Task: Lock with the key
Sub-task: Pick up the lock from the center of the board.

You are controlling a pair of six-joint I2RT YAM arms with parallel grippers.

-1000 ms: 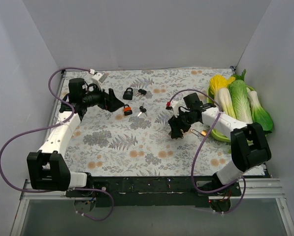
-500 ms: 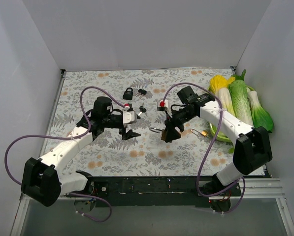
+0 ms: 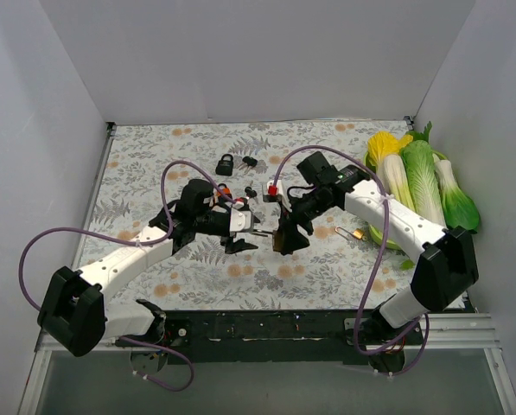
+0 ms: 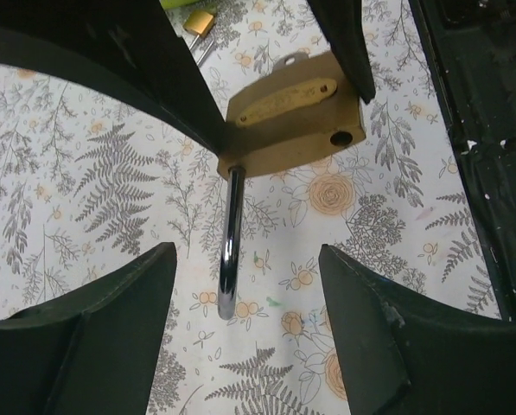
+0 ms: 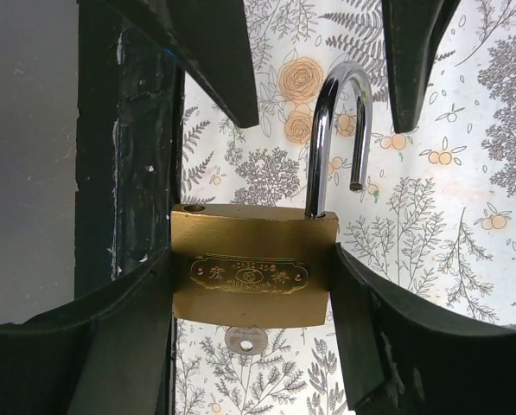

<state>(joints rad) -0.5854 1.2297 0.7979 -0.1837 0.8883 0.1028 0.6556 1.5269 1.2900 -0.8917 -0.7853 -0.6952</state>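
My right gripper (image 5: 253,285) is shut on a brass padlock (image 5: 251,264), held above the mat at the table's middle (image 3: 281,232). Its steel shackle (image 5: 331,130) stands swung open, and a silver key (image 5: 245,340) sits in the keyhole at the bottom of the body. My left gripper (image 4: 247,298) is open and faces the lock from the left. In the left wrist view the padlock (image 4: 288,112) hangs just ahead with the shackle (image 4: 232,242) reaching down between my fingers without touching them. The left gripper's fingers (image 5: 214,52) show beyond the shackle in the right wrist view.
One small black padlock and an orange-banded one (image 3: 224,188), with keys beside them, lie on the floral mat behind the left arm. A small brass lock with key (image 3: 354,233) lies right of the right arm. Plastic cabbages (image 3: 417,186) fill the right side.
Both arms have come together at the table's middle. The right gripper has lifted the brass padlock and brought it left; the left gripper has swung from the back left to face it.
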